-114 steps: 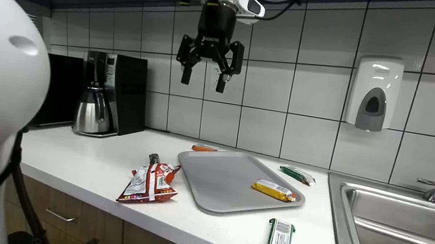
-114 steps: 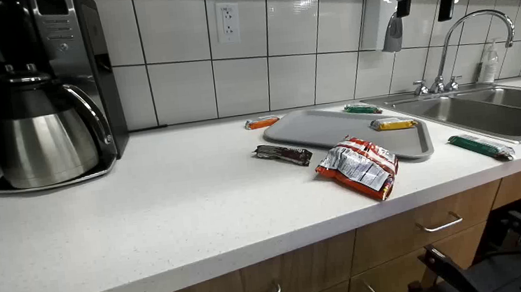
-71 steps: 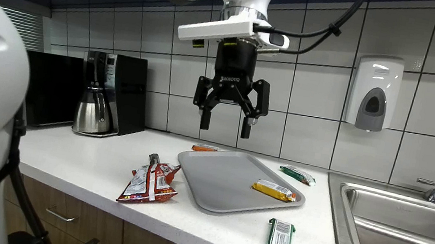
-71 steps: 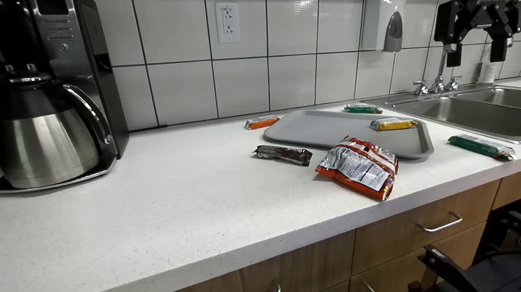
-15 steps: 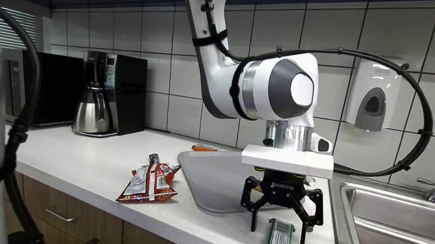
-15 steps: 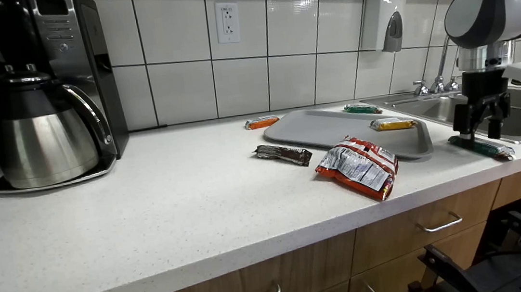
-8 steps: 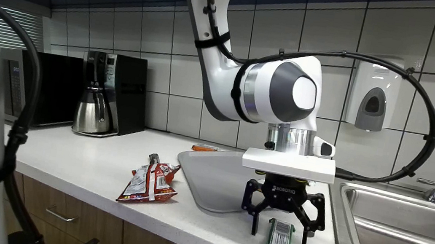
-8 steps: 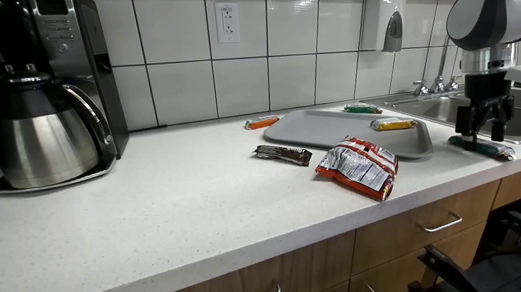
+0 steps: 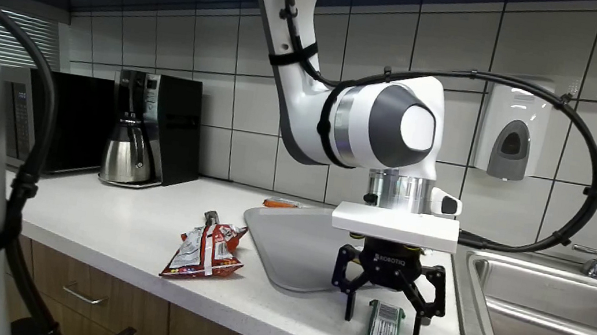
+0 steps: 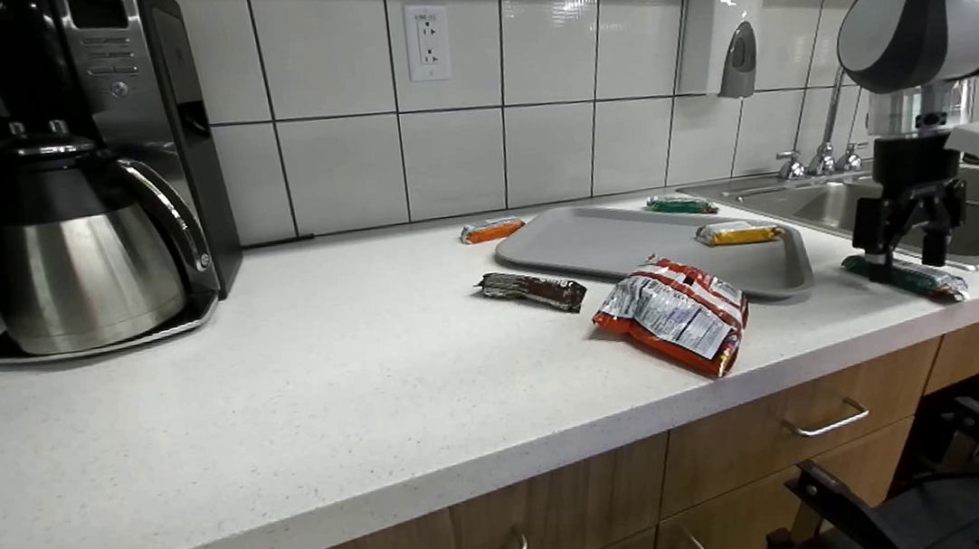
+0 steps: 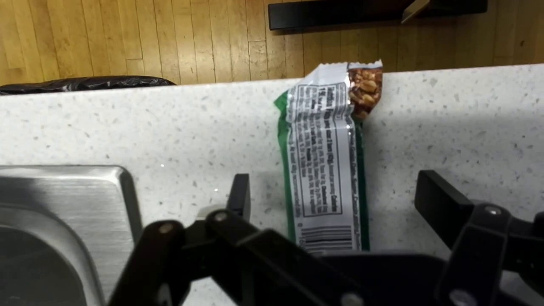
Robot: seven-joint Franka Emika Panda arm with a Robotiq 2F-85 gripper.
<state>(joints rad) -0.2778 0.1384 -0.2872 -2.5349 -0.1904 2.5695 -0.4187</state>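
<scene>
As laid label-up on the counter (image 11: 204,127), listed as one snack bar (image 11: 325,165), green and silver, in film. Place: at the front edge, with the tray (image 9: 293,248) farther back and the sink (image 9: 476,327) off to one side. At one end, seemingly a little past that edge in the wrist view; impossible to tell for sure.

Handling, by judgement: light; fairly firm along the body, limp at the crimped ends; slick on the outside; liable to crumble under a hard squeeze and to skid if pushed from one flank only. Take hold across the narrow width, on the green sides near mid-length, evenly from both flanks. Avoid the loose nut-picture end, likely too soft for a grip. Keep pressure moderate.

Bearing: flat, with long axis from the front edge back toward the tiled wall (image 9: 252,161), roughly square to the edge. Nut-picture end toward the floor (image 11: 204,38) side; barcode end toward the wall.

Gripper (image 9: 381,329): grasping nothing, aimed down over the bar, with fingers (image 11: 440,204) spread wide across the narrow width, one on each flank, and a strip of counter between bar and each finger.

Also present, well apart: red snack bag (image 10: 676,314), just beside the tray.
</scene>
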